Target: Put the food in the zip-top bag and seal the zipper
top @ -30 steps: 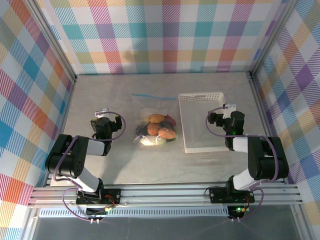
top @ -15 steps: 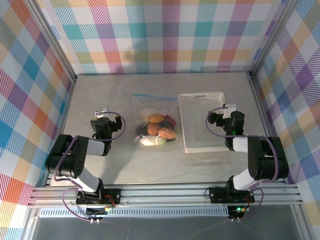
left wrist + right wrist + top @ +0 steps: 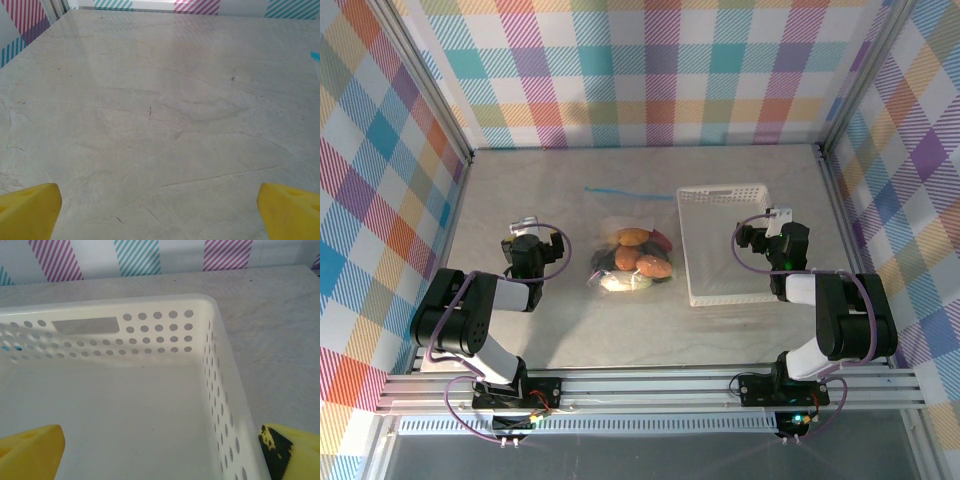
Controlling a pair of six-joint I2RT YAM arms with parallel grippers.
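The food, a heap of orange, tan, dark purple, white and black toy pieces, lies mid-table wrapped in the clear crinkly zip-top bag. The bag's light-blue zipper lies straight at the far end of the plastic, and its tip shows at the right edge of the left wrist view. My left gripper rests left of the bag, open over bare table, yellow fingertips wide apart. My right gripper is open at the basket's right wall, fingertips spread, holding nothing.
A white perforated basket stands right of the bag, nothing inside it. Checked walls enclose the table on three sides, with metal posts at the far corners. Open tabletop lies left of the bag and in front of it.
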